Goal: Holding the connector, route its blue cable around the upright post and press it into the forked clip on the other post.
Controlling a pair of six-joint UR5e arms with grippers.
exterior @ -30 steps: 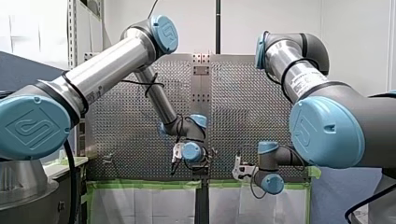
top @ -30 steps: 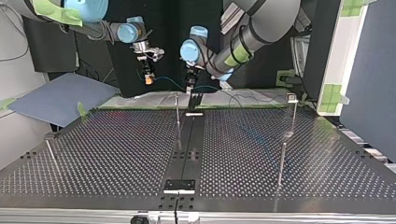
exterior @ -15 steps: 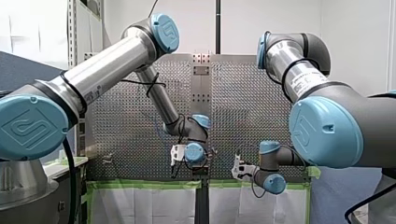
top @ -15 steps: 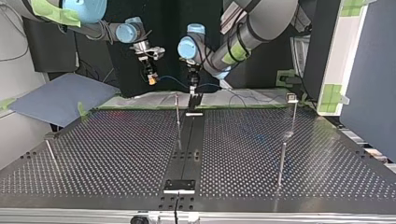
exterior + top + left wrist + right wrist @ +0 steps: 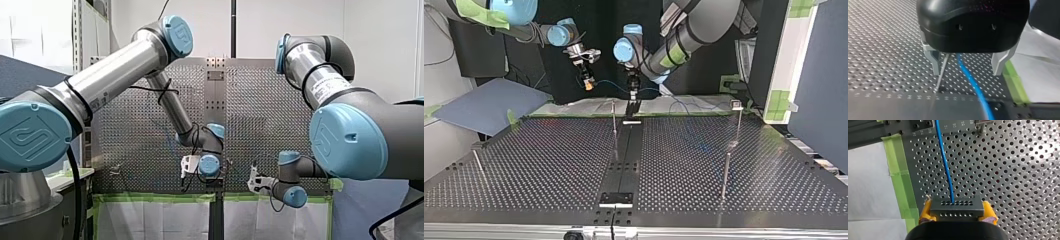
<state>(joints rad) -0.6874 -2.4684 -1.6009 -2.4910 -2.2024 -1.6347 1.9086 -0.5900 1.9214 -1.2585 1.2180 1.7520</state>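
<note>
Our right end effector (image 5: 958,212) clenched on connector (image 5: 956,207); cable (image 5: 944,162) runs straight ahead, thru released left end effector (image 5: 966,71), just beside post (image 5: 941,71)

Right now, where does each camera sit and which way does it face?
Front: behind the arms, looking at the upright perforated board; both arms show.
Top: across the board, facing the arms, sides crossed.
Left wrist: along my left gripper, open around the blue cable; post ahead.
Right wrist: along my right gripper, shut on the connector.
Shared: both wrist views show the cable.
</note>
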